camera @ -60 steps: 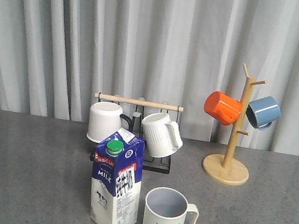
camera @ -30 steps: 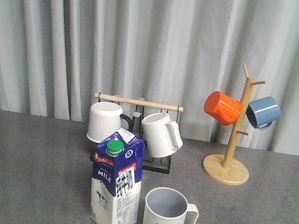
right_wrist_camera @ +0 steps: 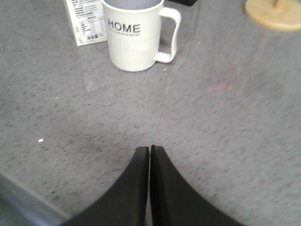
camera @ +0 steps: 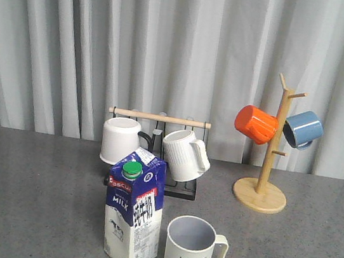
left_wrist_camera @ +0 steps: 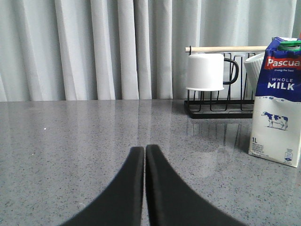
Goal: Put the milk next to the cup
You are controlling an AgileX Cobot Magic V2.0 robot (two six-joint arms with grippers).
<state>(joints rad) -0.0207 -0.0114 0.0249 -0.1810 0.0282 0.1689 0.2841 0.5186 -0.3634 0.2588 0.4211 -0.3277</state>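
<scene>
Nothing has moved over the last sec: milk [camera: 133, 220] upright just beside cup [camera: 190, 251], on its left in front view, apart w/ a small gap. Task looks done, imo. Left claw [left_wrist_camera: 144, 151] clenched, empty, well back from milk. Right claw [right_wrist_camera: 149, 151] also clenched on nothing, short of cup. Surface [camera: 27, 198] grey speckled; behind it a rack [camera: 156, 152] w/ white mugs, a wooden mug tree [camera: 270, 149], and grey curtain [camera: 57, 36].

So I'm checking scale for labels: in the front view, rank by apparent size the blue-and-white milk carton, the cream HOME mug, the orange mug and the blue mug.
Largest to smallest:
1. Blue-and-white milk carton
2. Cream HOME mug
3. Orange mug
4. Blue mug
The last two hang farther back, so they may be bigger than they look.
</scene>
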